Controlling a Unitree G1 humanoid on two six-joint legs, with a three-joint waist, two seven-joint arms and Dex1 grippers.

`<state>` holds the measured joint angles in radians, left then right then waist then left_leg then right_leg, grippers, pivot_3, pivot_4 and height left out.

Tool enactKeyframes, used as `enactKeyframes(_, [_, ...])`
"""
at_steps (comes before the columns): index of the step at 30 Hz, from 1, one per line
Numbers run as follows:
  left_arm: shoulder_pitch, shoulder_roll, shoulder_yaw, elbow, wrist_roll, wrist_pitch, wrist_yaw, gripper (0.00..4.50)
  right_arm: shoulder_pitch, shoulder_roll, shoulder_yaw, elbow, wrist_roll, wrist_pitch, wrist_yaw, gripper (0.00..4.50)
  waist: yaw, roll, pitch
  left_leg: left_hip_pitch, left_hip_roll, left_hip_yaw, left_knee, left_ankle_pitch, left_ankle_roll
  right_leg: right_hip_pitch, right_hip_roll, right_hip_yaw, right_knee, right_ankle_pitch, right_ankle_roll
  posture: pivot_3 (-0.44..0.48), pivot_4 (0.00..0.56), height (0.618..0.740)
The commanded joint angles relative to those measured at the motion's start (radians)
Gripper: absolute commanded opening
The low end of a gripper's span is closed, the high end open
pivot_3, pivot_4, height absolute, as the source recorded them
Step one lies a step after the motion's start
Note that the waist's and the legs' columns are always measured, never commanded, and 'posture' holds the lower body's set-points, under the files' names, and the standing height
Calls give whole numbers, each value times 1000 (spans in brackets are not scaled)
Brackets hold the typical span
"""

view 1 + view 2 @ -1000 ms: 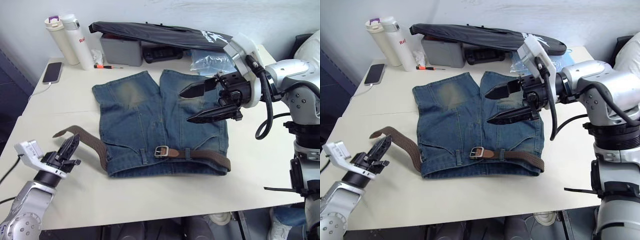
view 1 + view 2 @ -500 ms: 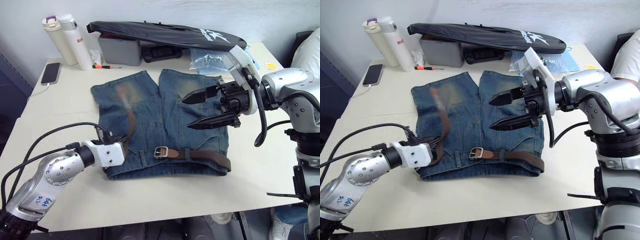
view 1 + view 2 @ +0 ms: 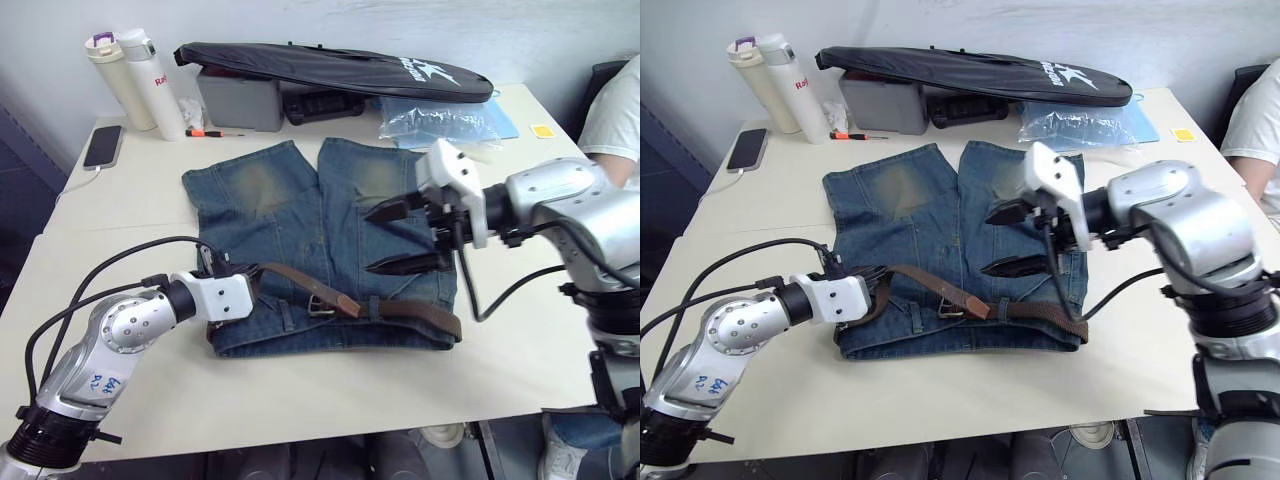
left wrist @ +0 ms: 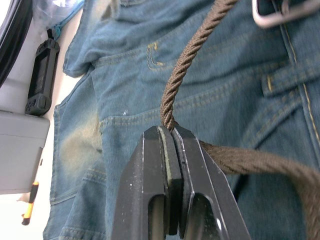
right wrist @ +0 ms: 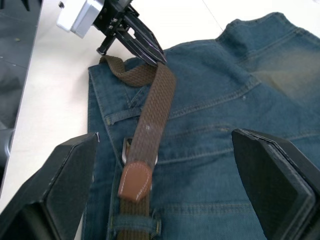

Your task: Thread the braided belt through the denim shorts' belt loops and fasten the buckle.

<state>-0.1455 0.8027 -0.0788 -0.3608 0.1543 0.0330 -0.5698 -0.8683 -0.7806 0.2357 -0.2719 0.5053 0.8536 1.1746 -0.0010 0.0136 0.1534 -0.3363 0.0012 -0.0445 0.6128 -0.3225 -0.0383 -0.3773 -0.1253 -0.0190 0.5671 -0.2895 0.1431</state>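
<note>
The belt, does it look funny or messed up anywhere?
A bit. The braided belt lies slanted across the denim shorts, its tip resting over the buckle instead of fastened through it. The left claw pinches it.

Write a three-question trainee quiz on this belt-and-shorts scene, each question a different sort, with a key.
1. True or false: the left gripper is shut on the braided belt.
2. Multiple choice: the belt's leather tip lies
A) over the buckle
B) off the table's edge
C) inside a pocket
3. Fill in: the right gripper hangs above the denim shorts with its fingers ____.

Key
1. True: the wrist view shows both fingers pinching the strap.
2. A: the strap crosses the metal frame, its tip just beyond it on the waistband.
3. Open, holding nothing.
</note>
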Motion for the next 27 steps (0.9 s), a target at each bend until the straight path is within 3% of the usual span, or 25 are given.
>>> enactKeyframes(1, [-11, -16, 33, -47, -46, 49, -30, 9, 49, 17, 64, -92, -61, 10, -82, 4500, 1, 0, 0, 0, 0, 0, 0, 0, -1, 0, 0, 0, 0, 0, 0, 0, 150, 740])
enactKeyframes(8, [-50, -62, 60, -63, -168, 248, -84, 9, 111, 119, 176, -84, -223, -10, -280, 4500, 0, -1, 0, 0, 0, 0, 1, 1, -1, 0, 0, 0, 1, 0, 0, 0, 150, 740])
enactKeyframes(23, [-115, -95, 78, -126, -294, 490, -113, 9, 153, 212, 256, -102, -296, 92, -400, 4500, -1, -3, 0, 0, -1, -2, 1, 4, -3, 1, 0, 0, 5, 0, 1, 0, 150, 740])
enactKeyframes(26, [-126, -100, 80, -117, -299, 502, -111, 0, 156, 216, 252, -109, -290, 119, -405, 3711, 0, -3, 0, 0, -1, -3, 1, 4, -3, 1, 0, 0, 5, 0, 1, 0, 150, 740])
enactKeyframes(27, [-130, -102, 81, -116, -303, 506, -111, 0, 155, 214, 254, -110, -293, 125, -407, 3238, 0, -3, 0, 0, -1, -3, 1, 4, -3, 1, 0, 0, 4, 0, 1, 0, 150, 740])
